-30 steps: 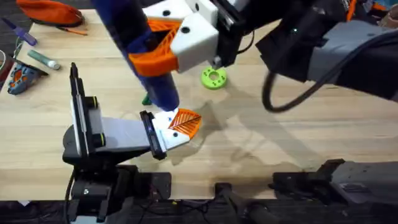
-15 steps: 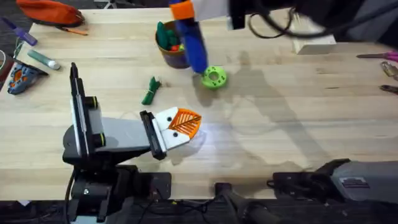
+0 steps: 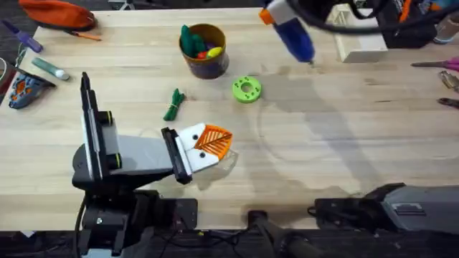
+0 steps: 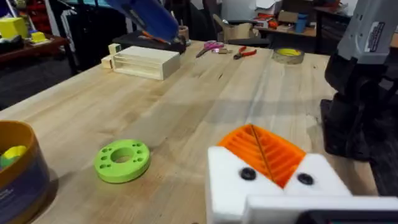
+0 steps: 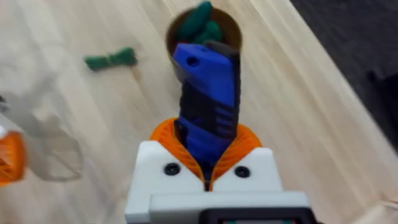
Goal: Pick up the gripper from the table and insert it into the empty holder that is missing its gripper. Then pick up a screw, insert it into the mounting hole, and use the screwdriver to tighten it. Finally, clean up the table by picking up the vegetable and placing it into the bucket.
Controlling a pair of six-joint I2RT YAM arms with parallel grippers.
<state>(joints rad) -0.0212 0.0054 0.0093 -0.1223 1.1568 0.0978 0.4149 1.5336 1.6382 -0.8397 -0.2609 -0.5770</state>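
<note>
My right gripper [image 3: 276, 13] [image 5: 207, 158] is shut on the blue screwdriver [image 3: 294, 36] [image 5: 208, 93], held in the air over the table's far side, right of the bucket [image 3: 203, 50] [image 5: 202, 25]. The dark green vegetable [image 3: 173, 104] [image 5: 111, 60] lies on the wood in front of the bucket. My left gripper [image 3: 208, 145] [image 4: 264, 152] rests low over the table's middle, its orange ribbed pads pressed together on nothing. The gripper piece and its screw are fitted in my left arm's holder.
A lime-green ring with holes [image 3: 247, 89] [image 4: 122, 162] lies right of the vegetable. A pale wooden tray [image 3: 362, 44] [image 4: 140, 62] stands at the back right. Pliers and scissors [image 3: 448, 72] lie at the right edge, pouches and pens [image 3: 43, 64] at the far left.
My right arm has carried the screwdriver up from over the left gripper, past the bucket, to the far right. The left arm has not moved.
</note>
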